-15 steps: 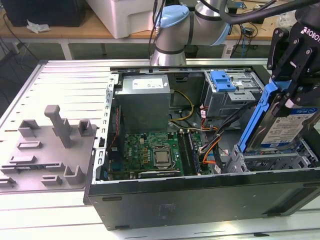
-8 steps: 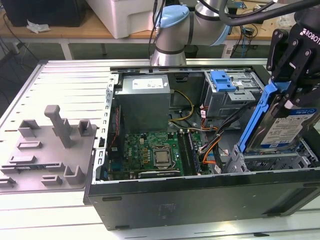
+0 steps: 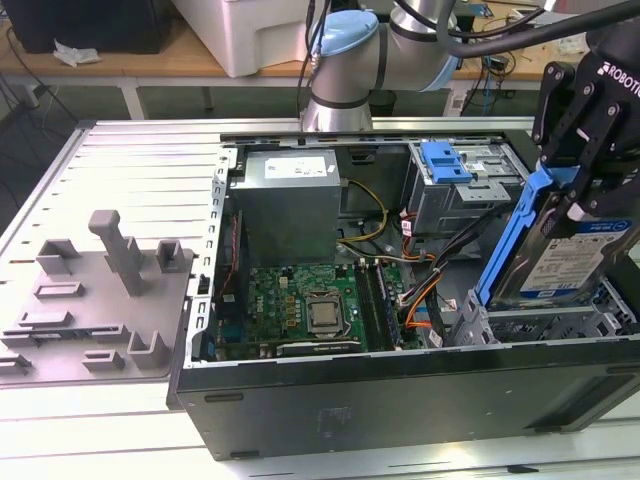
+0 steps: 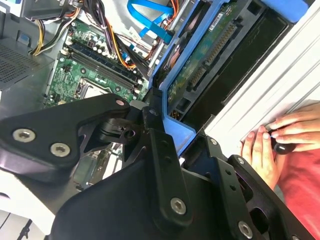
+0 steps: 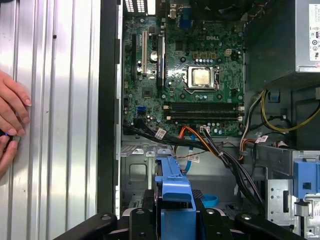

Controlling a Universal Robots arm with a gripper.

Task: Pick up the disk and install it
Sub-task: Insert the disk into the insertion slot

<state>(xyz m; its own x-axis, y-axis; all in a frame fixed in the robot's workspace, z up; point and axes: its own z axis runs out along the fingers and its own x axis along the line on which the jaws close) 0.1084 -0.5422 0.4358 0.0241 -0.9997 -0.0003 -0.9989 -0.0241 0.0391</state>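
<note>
Disk (image 3: 578, 255) in its blue carrier stands steeply tilted at the exterior view's right, its lower end at the grey drive cage (image 3: 530, 325) of the open computer case (image 3: 400, 395), seemingly angled to slide in. Its long axis rises toward the gripper (image 3: 572, 188), whose jaws pinch the carrier's upper end.

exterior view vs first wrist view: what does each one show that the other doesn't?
Exterior view: the grey fixture tray beside the case, and the disk with its label, tilted in the part-open gripper over the drive cage. First wrist view: a person's hand beside the case. Both: the CPU socket and the disk's blue carrier.
</note>
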